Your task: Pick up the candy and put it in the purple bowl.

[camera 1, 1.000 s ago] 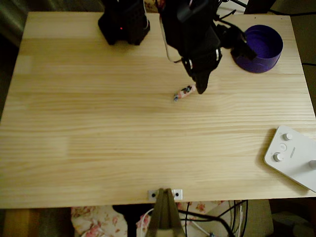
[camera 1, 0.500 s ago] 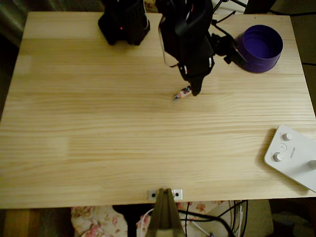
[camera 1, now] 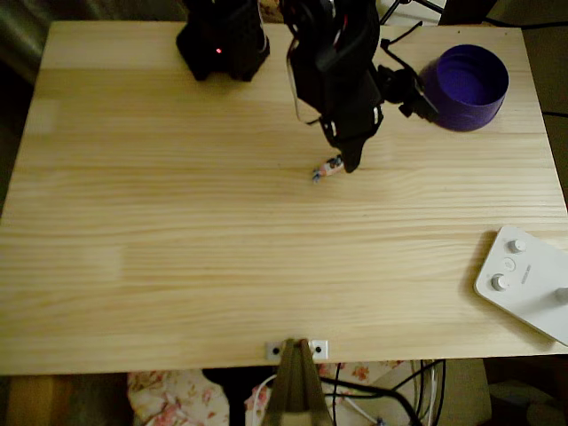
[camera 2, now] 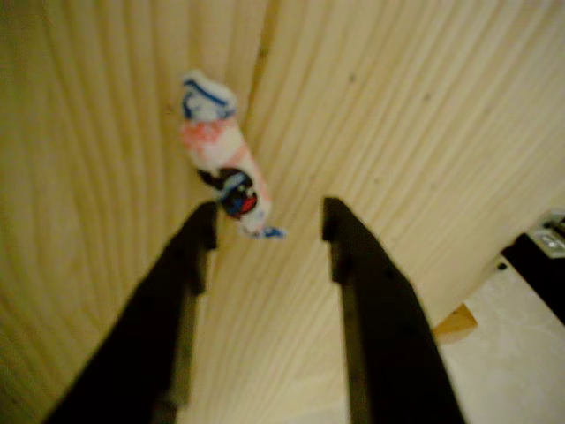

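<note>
Pale pine table (camera 1: 177, 231) under the overhead cam, grain running left-right, dark floor round the edges and a bit of floral cloth (camera 1: 177, 395) poking out below the near edge. Small metal bracket (camera 1: 297, 349) sits at the middle of that near edge.

Black arm (camera 1: 333, 62) reaches in from the far side, its base next to a second black block (camera 1: 222, 35) w/ a tiny red light. Claw (camera 1: 348, 161) points down at the table centre, slightly far of middle. In the wrist cam the claw (camera 2: 269, 225) is open: two dark fingers (camera 2: 190, 256) spread apart w/ bare wood between them.

Candy (camera 1: 327, 168) lies flat on the table, just left of the claw tip in the overhead view, looks touching or nearly so. Wrist cam: candy (camera 2: 222, 168) sits just ahead of the fingertips, closer to the left finger, its lower twisted end dipping into the gap beside that fingertip. Pinkish-white wrapper, blue marks, a dark patch near the lower end. Not gripped, it's on the wood.

Purple bowl (camera 1: 484, 106) stands upright at the far right of the table, well apart from the candy, lighter violet inside. Part of the arm overlaps its left rim in the overhead view.

White device w/ knobs (camera 1: 524, 280) at the near right edge, partly off the table.
</note>
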### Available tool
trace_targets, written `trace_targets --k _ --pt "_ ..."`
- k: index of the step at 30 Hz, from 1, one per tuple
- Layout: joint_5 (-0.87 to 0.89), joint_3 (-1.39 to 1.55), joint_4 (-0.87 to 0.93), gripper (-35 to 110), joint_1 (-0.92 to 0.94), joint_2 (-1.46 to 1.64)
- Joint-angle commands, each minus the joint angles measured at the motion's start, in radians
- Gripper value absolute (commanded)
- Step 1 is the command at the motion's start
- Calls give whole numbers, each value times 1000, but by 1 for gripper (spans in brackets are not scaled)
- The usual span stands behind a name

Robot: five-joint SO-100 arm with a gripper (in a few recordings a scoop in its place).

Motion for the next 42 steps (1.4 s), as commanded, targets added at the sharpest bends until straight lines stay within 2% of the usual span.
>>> trace_targets --k 1,28,42 --pt "-14 -11 -18 16 -11 5" --pt "-28 55 -140 15 15 -91" --pt "-49 118 -179 4 35 -86"
